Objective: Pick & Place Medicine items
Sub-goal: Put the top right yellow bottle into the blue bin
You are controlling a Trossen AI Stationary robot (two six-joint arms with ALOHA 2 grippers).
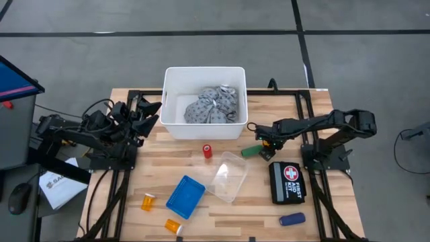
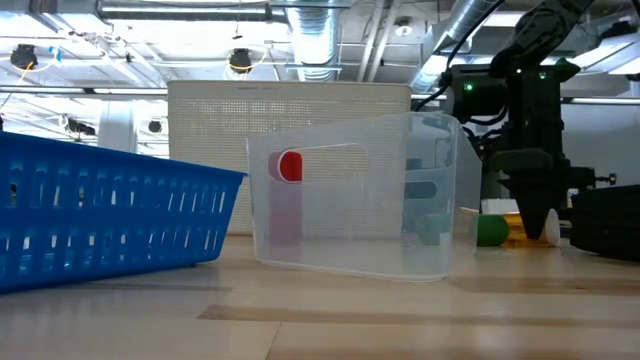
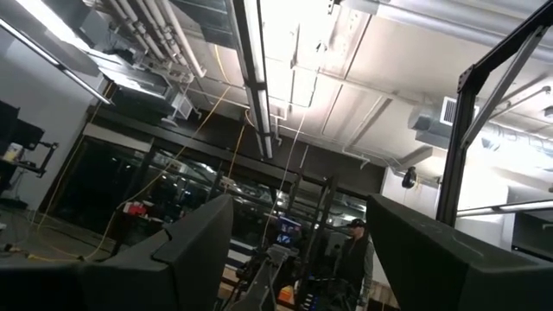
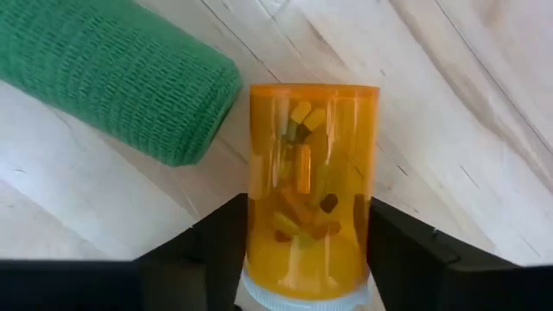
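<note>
My right gripper (image 1: 263, 143) reaches down to the table beside the green cylinder (image 1: 251, 152) and is shut on an orange pill bottle (image 4: 313, 181) that lies next to it. Two more orange bottles (image 1: 148, 201) (image 1: 173, 227) lie near the table's front left. The red cylinder (image 1: 207, 151) lies in front of the white bin (image 1: 176, 124). The dark-blue cylinder (image 1: 292, 219) lies at the front right. The grey patterned bundle (image 1: 213, 105) rests inside the bin. My left gripper (image 1: 153, 111) waits open, raised at the bin's left side. My right gripper pinches the orange pill bottle between its two fingers (image 4: 226, 246), at the lower body just above the white cap (image 4: 302, 302). The fingers come from above, pointing down, and lie across the bottle. The bottle lies on its side on the wood, cap end toward the wrist.
A clear plastic container (image 1: 226, 176) and a blue basket (image 1: 185, 197) lie in the middle of the table. A black first-aid pouch (image 1: 287, 182) lies to the right, near my right arm. Bare wood shows between the bin and the clear container.
</note>
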